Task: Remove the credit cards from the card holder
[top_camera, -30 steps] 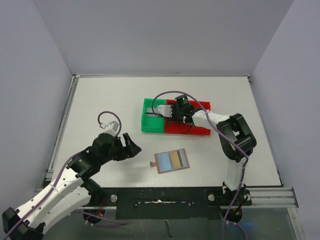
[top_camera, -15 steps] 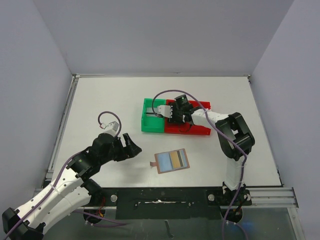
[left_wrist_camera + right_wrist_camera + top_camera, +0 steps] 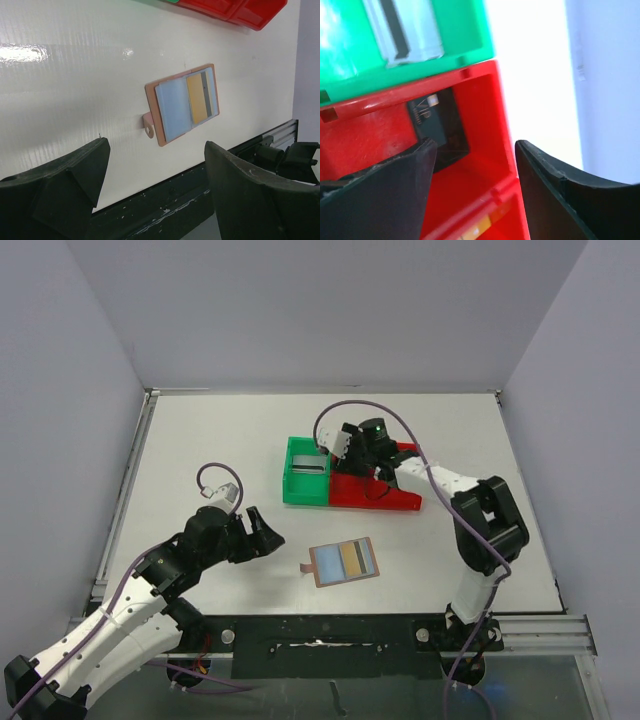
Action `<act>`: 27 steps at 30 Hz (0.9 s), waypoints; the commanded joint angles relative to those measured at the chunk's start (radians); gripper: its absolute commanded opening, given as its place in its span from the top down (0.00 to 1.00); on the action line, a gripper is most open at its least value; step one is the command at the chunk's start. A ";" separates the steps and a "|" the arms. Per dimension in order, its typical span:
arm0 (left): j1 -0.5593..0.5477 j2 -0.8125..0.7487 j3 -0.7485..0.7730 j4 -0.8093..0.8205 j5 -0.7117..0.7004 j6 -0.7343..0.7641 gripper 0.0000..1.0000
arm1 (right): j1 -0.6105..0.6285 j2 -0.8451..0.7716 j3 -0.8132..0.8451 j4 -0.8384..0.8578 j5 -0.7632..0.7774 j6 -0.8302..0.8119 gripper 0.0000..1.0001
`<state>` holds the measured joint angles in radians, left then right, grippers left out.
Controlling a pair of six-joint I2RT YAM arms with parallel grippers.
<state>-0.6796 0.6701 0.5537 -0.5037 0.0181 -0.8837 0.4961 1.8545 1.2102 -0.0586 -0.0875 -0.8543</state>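
So, the white desk (image 3: pixel 200 440) takes up most of the top view, with both arms bolted at the near edge. The left arm is bent low on its side, and its left fingers (image 3: pixel 262 532) hover over bare desk, spread wide apart with nothing in them. The left wrist view shows the same thing: left fingers (image 3: pixel 157 170) open, with the card holder lying ahead of them, clearly apart. The right arm reaches out to the far middle, where the right fingers (image 3: pixel 345 440) hang above the three bins. From the right wrist view the right fingers (image 3: pixel 475 165) are parted too and empty, sitting over the red side.

The bins are pushed up against each other, touching: the green bin (image 3: pixel 300 485) on the left, the two red bins (image 3: pixel 385 498) on the right.

The card holder (image 3: pixel 343 562) lies opened out flat near the front edge, between the two arms and well apart from the bins, light blue lining facing up.

Cards: the silvery grey card (image 3: pixel 405 30) lies in the green bin, and the black card (image 3: pixel 440 127) lies flat in the red bin in the middle, right by the wall shared with the green one. The gold card (image 3: pixel 199 97) sits tucked in the holder's pocket, a dark stripe along one edge.

Smallest bit: the snap tab (image 3: pixel 148 125) sticks out from the holder's edge, flat on the desk.
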 commanded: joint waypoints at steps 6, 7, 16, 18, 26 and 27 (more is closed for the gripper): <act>0.005 -0.019 0.023 0.126 0.029 -0.040 0.24 | -0.062 -0.466 -0.282 0.468 -0.013 0.629 0.02; 0.004 -0.023 0.019 0.137 0.031 -0.041 0.24 | -0.072 -0.519 -0.336 0.491 0.000 0.719 0.02; 0.008 -0.103 -0.076 0.303 0.009 -0.101 0.24 | -0.118 -0.864 -0.530 0.161 -0.100 1.278 0.02; 0.009 -0.119 -0.131 0.452 0.081 -0.114 0.25 | -0.117 -0.933 -0.596 0.149 -0.175 1.320 0.03; -0.010 0.075 -0.211 0.772 0.206 -0.234 0.36 | -0.115 -1.112 -0.797 0.059 -0.189 1.558 0.02; -0.030 0.110 -0.197 0.776 0.197 -0.227 0.37 | -0.113 -1.125 -0.813 0.055 -0.191 1.579 0.02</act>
<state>-0.6792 0.6720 0.3195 0.0582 0.1532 -1.0794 0.3801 0.7753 0.4370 0.0219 -0.2466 0.5713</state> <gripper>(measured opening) 0.650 0.974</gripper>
